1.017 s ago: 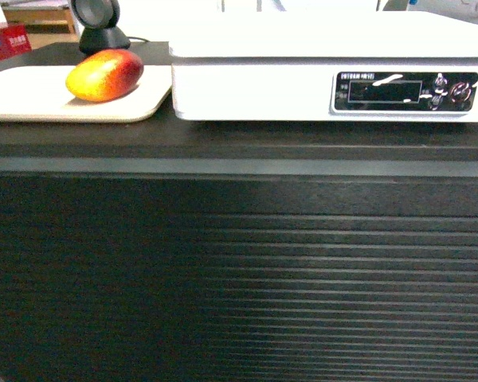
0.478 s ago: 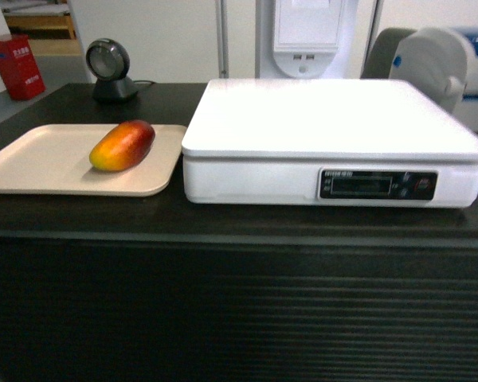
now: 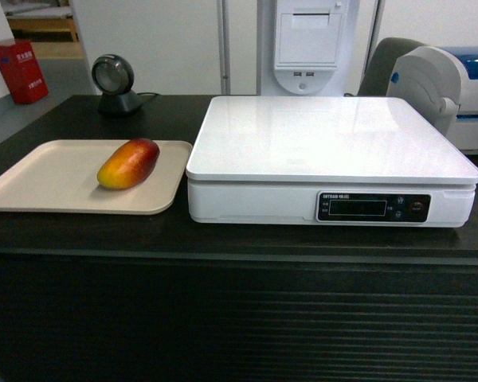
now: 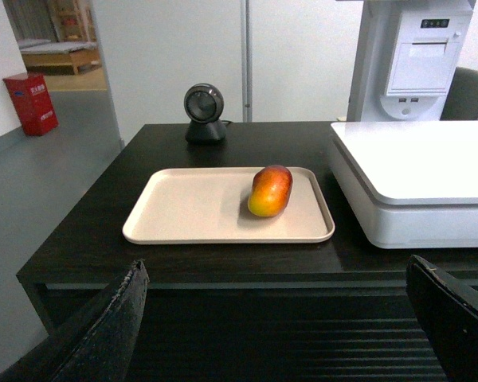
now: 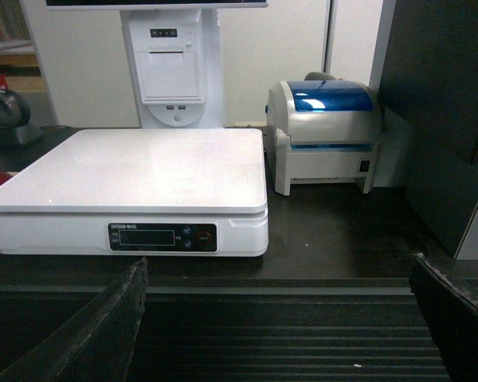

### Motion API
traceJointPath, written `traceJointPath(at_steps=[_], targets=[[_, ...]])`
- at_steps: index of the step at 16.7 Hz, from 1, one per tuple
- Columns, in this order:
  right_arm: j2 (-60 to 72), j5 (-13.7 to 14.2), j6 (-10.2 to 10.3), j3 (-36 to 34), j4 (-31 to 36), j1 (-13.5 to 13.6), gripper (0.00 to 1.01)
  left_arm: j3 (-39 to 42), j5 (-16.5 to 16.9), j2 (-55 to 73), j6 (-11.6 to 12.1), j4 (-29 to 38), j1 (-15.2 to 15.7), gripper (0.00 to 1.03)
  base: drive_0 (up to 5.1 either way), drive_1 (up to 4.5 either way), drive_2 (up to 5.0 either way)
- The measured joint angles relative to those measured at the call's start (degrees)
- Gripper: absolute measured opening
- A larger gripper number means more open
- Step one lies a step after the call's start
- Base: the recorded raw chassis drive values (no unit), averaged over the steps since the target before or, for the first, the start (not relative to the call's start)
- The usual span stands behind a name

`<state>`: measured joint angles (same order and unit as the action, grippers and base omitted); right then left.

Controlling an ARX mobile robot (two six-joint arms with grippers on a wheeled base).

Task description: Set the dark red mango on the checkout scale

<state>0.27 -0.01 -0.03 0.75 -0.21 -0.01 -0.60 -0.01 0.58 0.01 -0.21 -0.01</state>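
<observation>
**A:** How do the jaws stand?

**B:** Both spread wide with nothing between them. The left gripper and the right gripper sit low in front of the checkout, short of its front edge.

**A:** And the fruit?

**B:** The dark red mango lies on its side in the beige tray, just left of the scale and not touching it. The tray's right rim sits just beside the scale.

**A:** Room around the scale?

**B:** Its glossy top is bare. A round scanner stands behind the tray; a label printer sits right of the scale.
</observation>
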Motion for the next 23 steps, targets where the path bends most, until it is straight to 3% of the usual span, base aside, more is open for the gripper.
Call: traceJointPath(at_steps=[19, 20, 21, 22, 23], targets=[[0.0, 0.0, 0.0, 0.0, 0.0, 0.0, 0.98, 0.0, 0.0, 0.0, 0.0, 0.0, 0.0, 0.98, 0.0, 0.00, 0.0], [0.0, 0.0, 0.0, 0.0, 0.0, 0.0, 0.98, -0.1, -1.0, 0.1, -0.3, -0.7, -0.3, 0.98, 0.0, 0.00, 0.0], [0.0, 0.1, 0.0, 0.0, 0.0, 0.0, 0.98, -2.1, -11.1, 4.5, -3.8, -3.7, -5.0, 0.98, 0.0, 0.00, 0.0], [0.0, -0.1, 0.0, 0.0, 0.1, 0.0, 0.98, -4.5, -16.2, 10.8, -6.2, -0.3, -4.9, 0.98, 0.0, 0.00, 0.0], [0.0, 0.0, 0.0, 0.0, 0.0, 0.0, 0.98, -6.9, -15.2, 15.9, -7.2, 5.3, -0.5, 0.98, 0.0, 0.00, 0.0]])
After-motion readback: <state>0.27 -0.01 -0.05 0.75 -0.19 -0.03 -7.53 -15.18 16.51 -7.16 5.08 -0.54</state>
